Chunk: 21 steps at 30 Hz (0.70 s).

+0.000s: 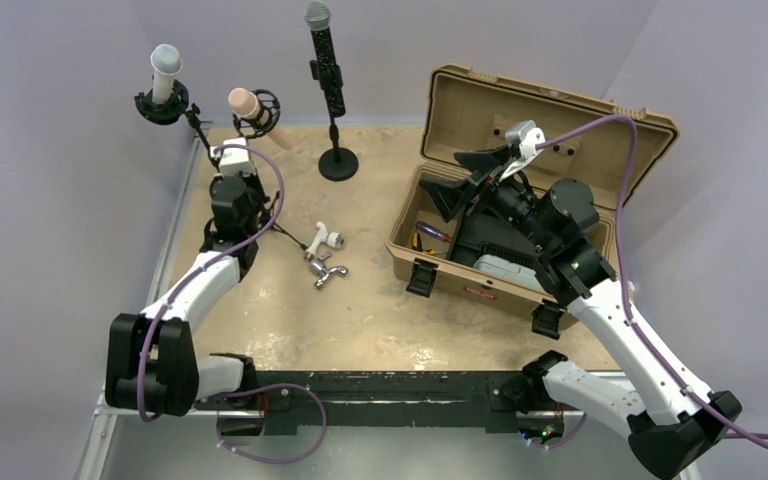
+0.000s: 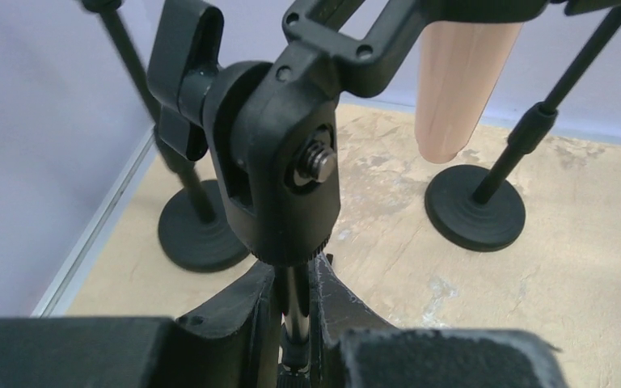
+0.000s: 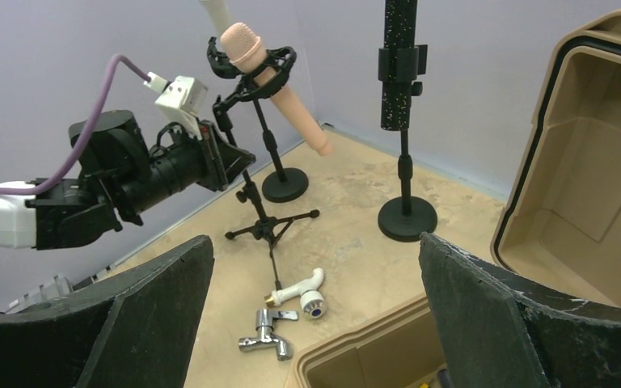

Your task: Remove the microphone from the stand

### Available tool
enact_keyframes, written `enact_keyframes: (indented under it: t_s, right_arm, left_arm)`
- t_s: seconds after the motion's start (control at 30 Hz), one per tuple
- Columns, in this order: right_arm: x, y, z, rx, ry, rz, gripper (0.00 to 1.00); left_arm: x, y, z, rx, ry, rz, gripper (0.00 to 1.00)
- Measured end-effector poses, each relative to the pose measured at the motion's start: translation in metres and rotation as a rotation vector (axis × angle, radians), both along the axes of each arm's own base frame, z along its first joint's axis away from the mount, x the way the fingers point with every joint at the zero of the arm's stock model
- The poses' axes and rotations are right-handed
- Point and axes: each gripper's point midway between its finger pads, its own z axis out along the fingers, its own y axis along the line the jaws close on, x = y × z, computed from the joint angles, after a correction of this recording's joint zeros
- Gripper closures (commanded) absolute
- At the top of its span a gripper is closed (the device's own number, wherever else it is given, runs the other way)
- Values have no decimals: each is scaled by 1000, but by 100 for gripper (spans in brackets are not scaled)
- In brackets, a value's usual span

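A pink microphone (image 1: 250, 105) sits tilted in a black shock mount (image 1: 258, 122) on a tripod stand (image 3: 267, 226). It also shows in the right wrist view (image 3: 279, 81), and its lower end shows in the left wrist view (image 2: 461, 81). My left gripper (image 2: 295, 311) is shut on the stand's thin pole (image 2: 293, 299), just under the mount's swivel joint (image 2: 283, 145); it also shows in the top view (image 1: 250, 160). My right gripper (image 3: 315, 242) is wide open and empty, above the tan case in the top view (image 1: 460, 180).
A white-headed microphone (image 1: 165, 62) stands at the far left and a black speckled one (image 1: 325, 60) on a round base (image 1: 338, 163). A white plastic tap (image 1: 322, 238) and a chrome tap (image 1: 327, 273) lie mid-table. The open tan case (image 1: 480, 285) holds tools on the right.
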Motion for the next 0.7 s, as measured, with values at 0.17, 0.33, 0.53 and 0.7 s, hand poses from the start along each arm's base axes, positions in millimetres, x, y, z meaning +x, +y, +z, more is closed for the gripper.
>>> enact_keyframes:
  t_s: [0.17, 0.33, 0.53, 0.7]
  right_arm:
    - [0, 1, -1, 0, -1, 5, 4]
    - [1, 4, -2, 1, -3, 18, 4]
    - [3, 9, -6, 0, 7, 35, 4]
    - [4, 13, -10, 1, 17, 56, 4]
  left_arm:
    - [-25, 9, -2, -45, 12, 53, 100]
    - [-51, 11, 1, -94, 8, 66, 100]
    - [-79, 10, 2, -124, 27, 65, 94]
    - [-93, 8, 1, -134, 39, 70, 62]
